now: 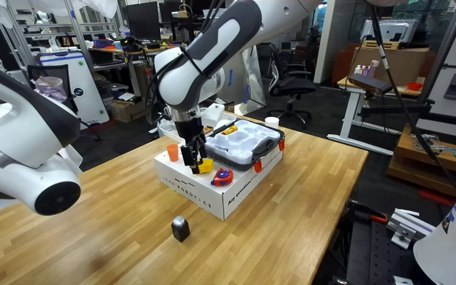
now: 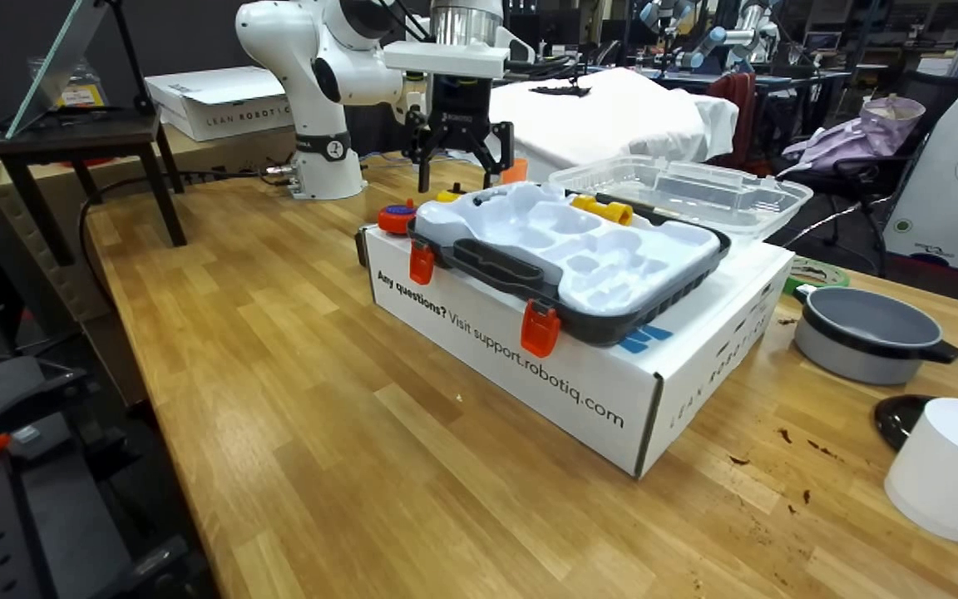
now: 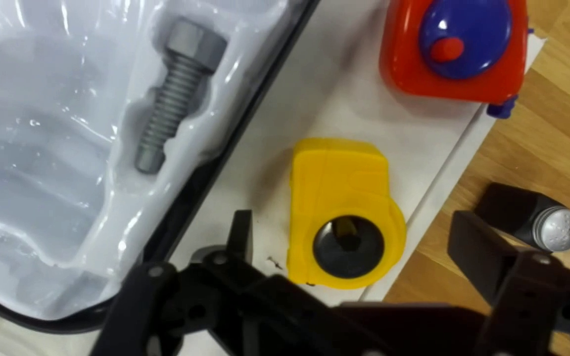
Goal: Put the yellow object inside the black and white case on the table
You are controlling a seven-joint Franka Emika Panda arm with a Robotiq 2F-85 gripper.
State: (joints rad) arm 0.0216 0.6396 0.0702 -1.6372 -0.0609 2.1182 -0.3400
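The yellow object, a yellow tape-measure-like toy with a black disc, lies on a white box. It also shows in both exterior views, partly hidden in each. My gripper is open and empty above it. In the wrist view the fingers stand apart on either side of the toy's lower part, and no finger visibly touches it. The gripper also shows in both exterior views. The open black and white case lies on the white box, beside the yellow object.
The case holds a yellow tube and a grey bolt. A red-blue toy and an orange cup stand near the yellow object. A black shaker and a grey pot stand on the table.
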